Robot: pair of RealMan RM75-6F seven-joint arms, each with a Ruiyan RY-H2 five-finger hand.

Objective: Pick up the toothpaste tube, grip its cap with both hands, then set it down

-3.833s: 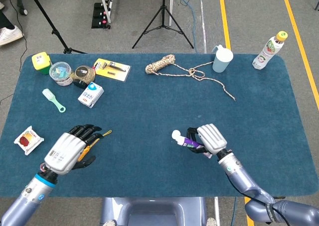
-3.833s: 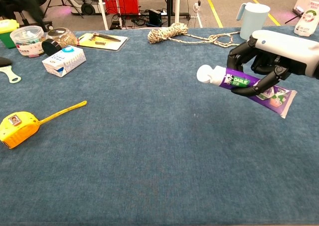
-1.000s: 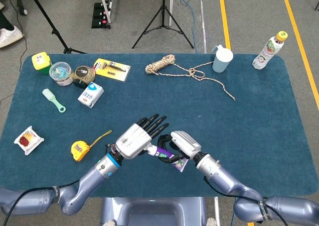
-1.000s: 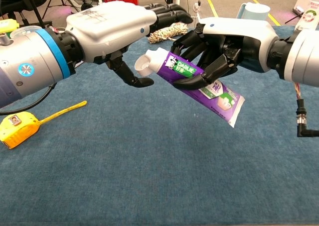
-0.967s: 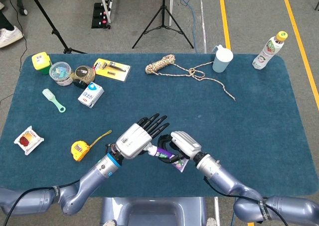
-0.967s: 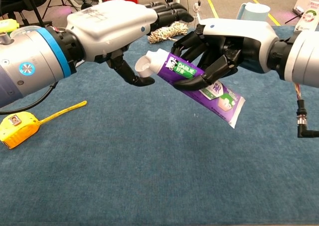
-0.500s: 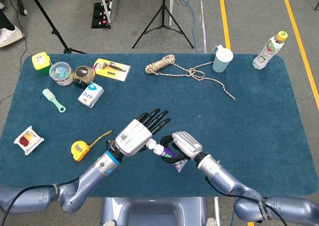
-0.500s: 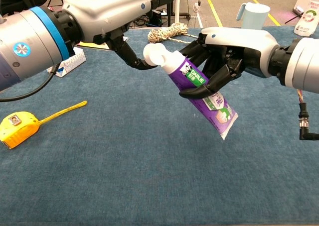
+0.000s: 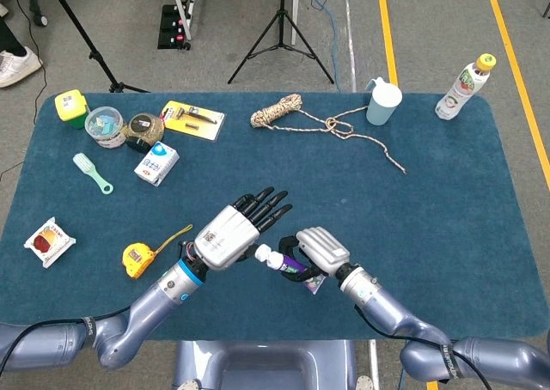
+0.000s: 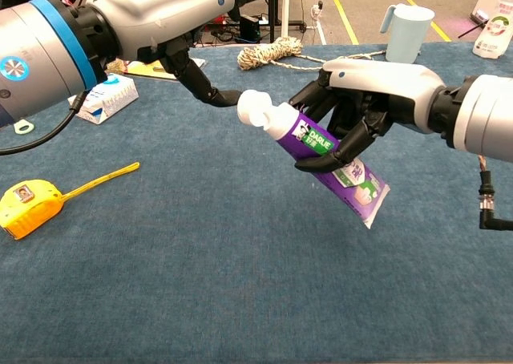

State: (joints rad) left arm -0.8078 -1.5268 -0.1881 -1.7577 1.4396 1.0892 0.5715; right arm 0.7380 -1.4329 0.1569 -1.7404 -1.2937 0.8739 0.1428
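While the right hand point(image 10: 365, 99) grips the purple plastic toothpaste tube point(image 10: 333, 159) aloft over the blue table mat point(image 10: 240, 260), its white cap point(image 10: 255, 107) points toward the left hand point(image 10: 172, 11), fingers spread, thumb just beside the cap, holding nothing.

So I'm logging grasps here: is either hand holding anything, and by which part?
The right hand holds the purple toothpaste tube around its body, off the table. The left hand holds nothing; its fingers are spread beside the white cap.
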